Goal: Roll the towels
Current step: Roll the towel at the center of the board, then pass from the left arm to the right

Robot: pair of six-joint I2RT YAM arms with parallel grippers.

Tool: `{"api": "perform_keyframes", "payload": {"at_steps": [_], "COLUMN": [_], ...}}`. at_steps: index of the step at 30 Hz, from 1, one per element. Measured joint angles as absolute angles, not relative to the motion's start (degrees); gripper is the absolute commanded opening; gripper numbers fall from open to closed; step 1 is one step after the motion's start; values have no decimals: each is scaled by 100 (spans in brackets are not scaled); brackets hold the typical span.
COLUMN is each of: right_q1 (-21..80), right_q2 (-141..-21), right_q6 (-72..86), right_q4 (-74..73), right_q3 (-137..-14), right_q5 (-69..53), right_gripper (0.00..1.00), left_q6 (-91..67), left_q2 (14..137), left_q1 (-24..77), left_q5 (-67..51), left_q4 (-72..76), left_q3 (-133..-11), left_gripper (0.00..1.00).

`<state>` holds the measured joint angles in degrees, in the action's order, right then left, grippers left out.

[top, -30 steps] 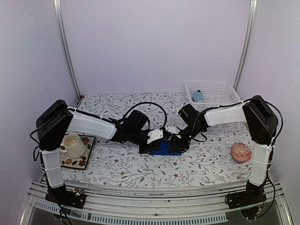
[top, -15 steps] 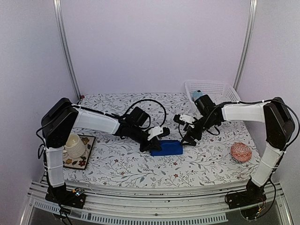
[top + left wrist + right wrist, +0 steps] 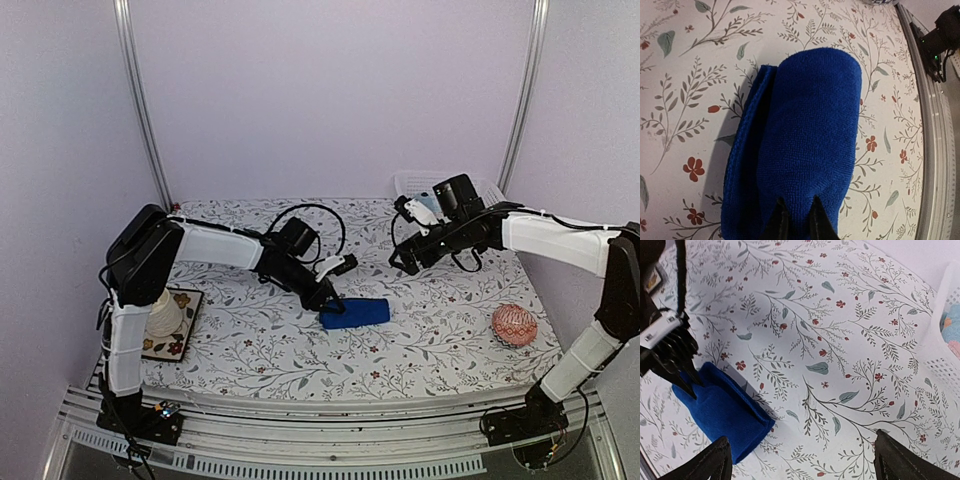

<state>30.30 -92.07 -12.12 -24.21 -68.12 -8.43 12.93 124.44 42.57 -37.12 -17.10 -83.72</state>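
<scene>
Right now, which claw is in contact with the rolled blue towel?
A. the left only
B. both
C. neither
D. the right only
A: the left claw is pinched on one end of the rolled blue towel, while the right claw hangs open, lifted clear of it.

Right gripper was down on the towel with the left one, now let go, jaws sprung wide, lifted and pulled back-right to just in front of the basket, covering what showed inside it. Right arm stretched out, elbow swung to the table's right edge. Left gripper narrowed further, tips nipping the towel's left end; left arm reaches out longer, elbow shifted right. Towel now uncovered, a short roll, right end turned slightly toward the back
</scene>
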Motion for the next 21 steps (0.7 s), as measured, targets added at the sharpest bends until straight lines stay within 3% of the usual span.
{"api": "perform_keyframes", "payload": {"at_steps": [21], "right_q1": [3430], "right_q2": [-8128], "right_q6": [3531], "right_q4": [-965], "right_q3": [-4486], "right_q5": [-2781], "right_gripper": [99], "left_q6": [-1621], "left_q2": [12440], "left_q1": [4661], "left_q5": [-2825], "left_q4": [-1396], "left_q3": [-8416], "left_gripper": [0]}}
